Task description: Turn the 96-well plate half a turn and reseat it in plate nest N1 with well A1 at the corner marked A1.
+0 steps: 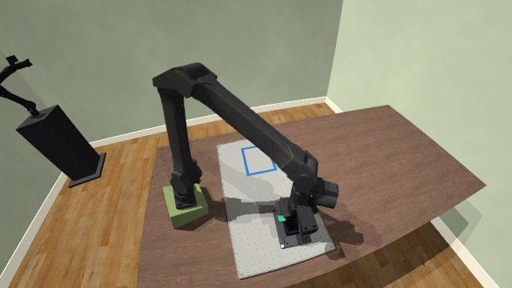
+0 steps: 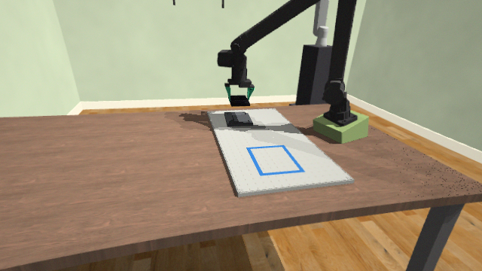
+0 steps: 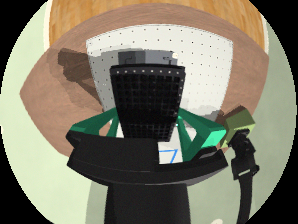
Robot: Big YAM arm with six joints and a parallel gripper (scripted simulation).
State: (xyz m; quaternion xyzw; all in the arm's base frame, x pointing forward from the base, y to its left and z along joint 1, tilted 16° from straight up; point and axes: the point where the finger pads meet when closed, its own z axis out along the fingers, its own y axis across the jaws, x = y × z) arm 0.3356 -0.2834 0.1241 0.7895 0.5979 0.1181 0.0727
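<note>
The black 96-well plate [image 2: 239, 100] hangs level in the air, clamped by its long sides between the green fingers of my gripper [image 2: 239, 92]. It is straight above the dark plate nest N1 [image 2: 238, 118], which lies empty on the grey deck, with a clear gap between plate and nest. In the wrist view the plate [image 3: 148, 99] fills the middle between the two green fingers, with the nest partly showing behind its far end. In the top view the gripper [image 1: 290, 224] covers most of the plate and nest [image 1: 294, 239]. I cannot make out the cut corner.
The blue taped outline B1 [image 2: 275, 159] lies on the grey deck [image 2: 279, 150], away from the nest [image 1: 258, 160]. The arm's green base block [image 2: 340, 128] stands beside the deck. A black tower [image 1: 60, 144] stands on the floor off the table.
</note>
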